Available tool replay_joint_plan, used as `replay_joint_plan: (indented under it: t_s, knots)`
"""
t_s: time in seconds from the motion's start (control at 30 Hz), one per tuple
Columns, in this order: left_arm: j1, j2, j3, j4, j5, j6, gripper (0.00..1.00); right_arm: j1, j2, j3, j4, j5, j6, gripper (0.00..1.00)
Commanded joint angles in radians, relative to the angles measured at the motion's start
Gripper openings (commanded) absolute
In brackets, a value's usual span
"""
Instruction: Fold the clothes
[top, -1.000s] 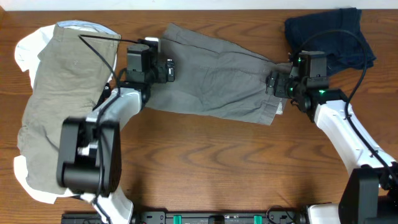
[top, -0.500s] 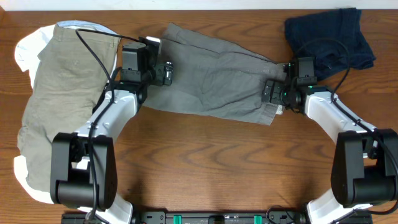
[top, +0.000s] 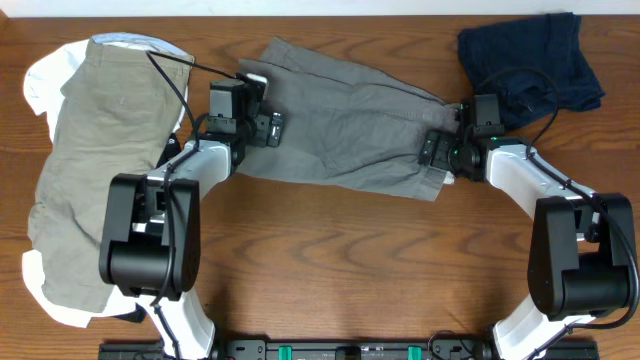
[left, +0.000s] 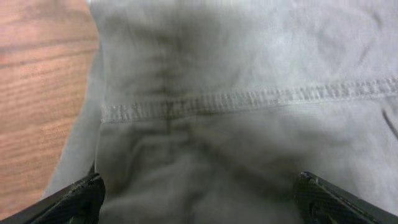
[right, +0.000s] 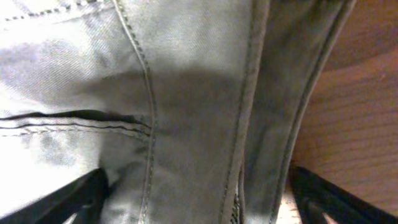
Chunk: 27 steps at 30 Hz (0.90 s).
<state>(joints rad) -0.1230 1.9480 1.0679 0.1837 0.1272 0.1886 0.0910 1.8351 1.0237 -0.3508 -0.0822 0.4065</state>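
The dark grey shorts (top: 350, 125) lie spread flat across the middle of the table. My left gripper (top: 268, 128) rests on their left edge. In the left wrist view its fingers (left: 202, 196) are wide apart and straddle the grey cloth (left: 249, 74) below a stitched seam. My right gripper (top: 437, 150) is at the shorts' right end, by the waistband. In the right wrist view its fingers (right: 199, 193) are open, with seamed grey cloth (right: 186, 93) between them. Khaki-olive shorts (top: 100, 150) lie at the left on a white piece (top: 45, 75). A navy piece (top: 530, 55) lies at the back right.
Bare wooden table (top: 340, 270) stretches in front of the shorts. The arms' black cables loop over the khaki shorts and the navy piece. A black rail (top: 350, 350) runs along the front edge.
Both grippers have shifted slightly toward the front and settled onto the ends of the grey shorts. The shorts themselves have not visibly moved.
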Motion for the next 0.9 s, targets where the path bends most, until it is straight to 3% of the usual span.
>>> replay_joint_plan:
  t_s: [0.0,0.07,0.23,0.37,0.7,0.87]
  knots:
    - [0.014,0.053,0.014,0.032,-0.007,0.016,0.99,-0.011,0.024,-0.002,-0.009,-0.052,0.031,0.82]
    - [0.021,0.077,0.014,0.05,-0.007,0.016,0.96,-0.011,0.024,-0.003,-0.008,-0.086,0.031,0.69]
    - [0.033,0.117,0.014,0.046,-0.007,0.004,0.72,-0.015,0.021,-0.003,-0.005,-0.095,0.031,0.24]
    - [0.033,0.111,0.014,0.035,-0.007,-0.039,0.61,-0.04,-0.013,-0.003,-0.032,-0.142,0.026,0.02]
    - [0.033,-0.034,0.014,-0.083,0.012,-0.097,0.53,-0.11,-0.333,-0.003,-0.274,-0.177,-0.056,0.01]
    - [0.032,-0.089,0.014,-0.147,0.143,-0.098,0.53,-0.137,-0.488,-0.003,-0.42,-0.172,-0.102,0.01]
